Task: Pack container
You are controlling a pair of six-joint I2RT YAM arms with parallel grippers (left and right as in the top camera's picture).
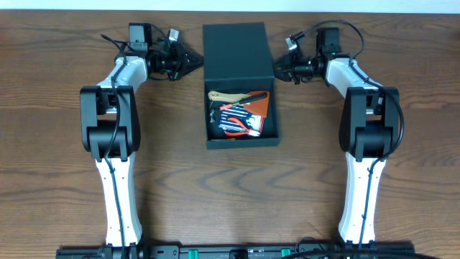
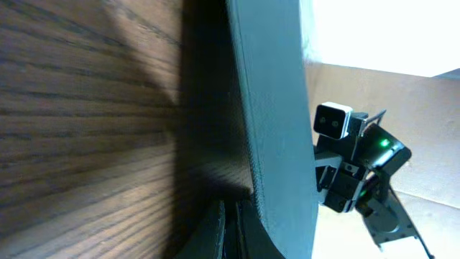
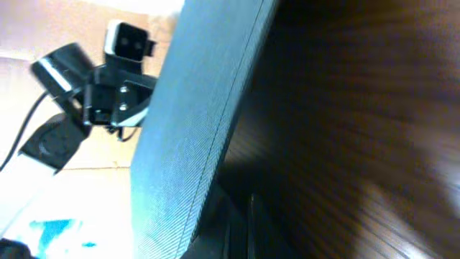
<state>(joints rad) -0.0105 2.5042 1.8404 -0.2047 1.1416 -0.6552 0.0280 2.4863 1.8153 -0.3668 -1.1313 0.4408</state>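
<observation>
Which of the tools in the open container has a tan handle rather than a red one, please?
The tan-handled tool lying across the back of the container, nearest the lid; the red-handled tools lie nearer the front.

One container (image 1: 234, 44), two arms (image 1: 109, 122).

overhead: top-down, far | wrists: close, facing container (image 2: 277, 108) from opposite sides

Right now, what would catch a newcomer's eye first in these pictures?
The dark container sits open in the centre of the overhead view, with red-handled tools lying inside. The left gripper and the right gripper flank its open lid, one at each side edge.
</observation>
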